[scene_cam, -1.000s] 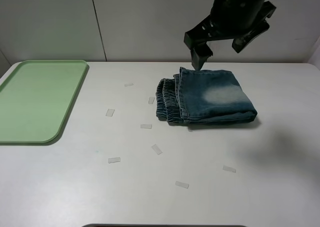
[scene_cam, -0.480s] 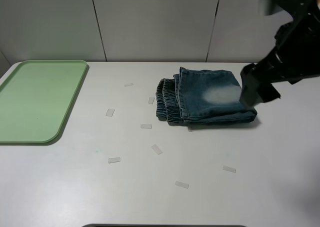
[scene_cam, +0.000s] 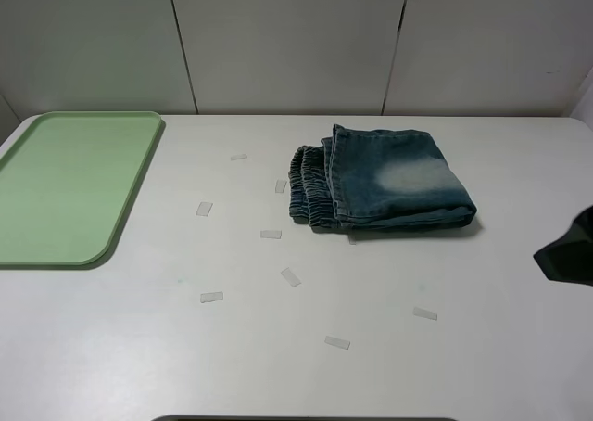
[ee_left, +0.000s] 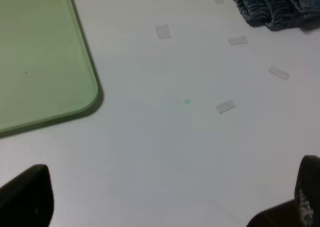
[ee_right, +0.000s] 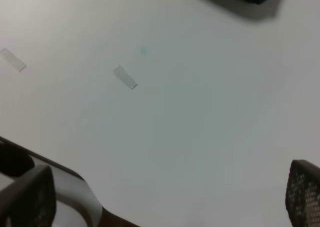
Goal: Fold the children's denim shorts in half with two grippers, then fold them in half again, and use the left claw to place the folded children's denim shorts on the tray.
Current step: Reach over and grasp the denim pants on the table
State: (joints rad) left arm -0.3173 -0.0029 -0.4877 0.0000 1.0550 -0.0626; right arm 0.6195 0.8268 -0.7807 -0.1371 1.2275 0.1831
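A white table (scene_cam: 278, 365) fills the view, backed by pale wall panels (scene_cam: 278, 41). The tray (scene_cam: 65, 184) is the largest thing on it: pale green, flat and low-rimmed with rounded corners, lying at the table's far left.

The children's denim shorts (scene_cam: 384, 189) lie on the table right of the middle, well apart from the tray and touching neither of my grippers. They are folded into a thick bundle whose long axis runs left to right across the table. The gathered elastic waistband layers stack at the left end, toward the tray, and the smooth fold is at the right end. The denim is faded blue-green, with a whitish worn patch on the top face.

A black piece of my right arm (scene_cam: 567, 254) shows at the table's right edge. My left gripper (ee_left: 167, 199) hangs over bare table with its fingers (ee_left: 27, 197) spread wide and nothing between them. My right gripper (ee_right: 164, 199) also stands wide apart, holding nothing. Small tape scraps (scene_cam: 291, 276) dot the table between the tray and the shorts.
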